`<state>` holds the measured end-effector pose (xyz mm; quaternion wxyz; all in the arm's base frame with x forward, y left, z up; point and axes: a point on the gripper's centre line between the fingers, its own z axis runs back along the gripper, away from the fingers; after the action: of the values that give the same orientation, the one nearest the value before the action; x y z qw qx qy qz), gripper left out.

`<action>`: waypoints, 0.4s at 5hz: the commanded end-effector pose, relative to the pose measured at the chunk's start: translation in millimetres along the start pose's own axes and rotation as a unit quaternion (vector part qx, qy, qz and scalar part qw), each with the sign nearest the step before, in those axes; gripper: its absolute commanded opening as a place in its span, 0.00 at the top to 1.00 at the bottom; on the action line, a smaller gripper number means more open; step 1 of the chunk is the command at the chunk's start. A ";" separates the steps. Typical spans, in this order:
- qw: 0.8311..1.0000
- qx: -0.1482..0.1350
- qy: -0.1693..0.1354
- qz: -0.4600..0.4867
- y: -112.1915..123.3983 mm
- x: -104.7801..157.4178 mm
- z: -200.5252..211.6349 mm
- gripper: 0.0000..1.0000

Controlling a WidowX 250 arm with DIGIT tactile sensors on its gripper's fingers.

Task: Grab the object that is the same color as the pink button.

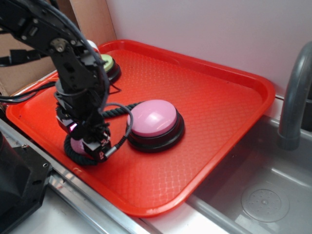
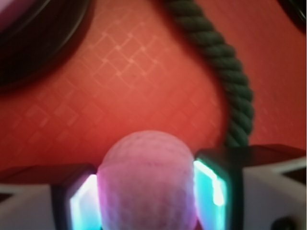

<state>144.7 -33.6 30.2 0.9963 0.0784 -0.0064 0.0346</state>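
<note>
gripper [image 2: 147, 191] jaws clamped on pink ball [image 2: 147, 179], red tray [image 1: 219, 97], pink button [image 1: 152, 118] nearby

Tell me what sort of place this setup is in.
Probably a kitchen-style sink counter used as a robot test bench: a grey faucet over a metal sink basin, and a red tray beside it holding push buttons.

The ball [image 2: 148, 179] sits on the tray [image 1: 214, 97] between the gripper [image 1: 85, 141] fingers, rope [image 1: 117, 111] curving around it (button [image 1: 153, 119] just right).
</note>
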 end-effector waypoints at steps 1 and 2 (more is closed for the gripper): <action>0.994 -0.047 -0.044 0.091 31.8 25.3 75.8 1.00; 0.991 -0.067 -0.060 0.096 61.9 36.9 107.1 1.00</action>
<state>173.5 8.5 136.7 0.9903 0.0146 -0.0566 0.1260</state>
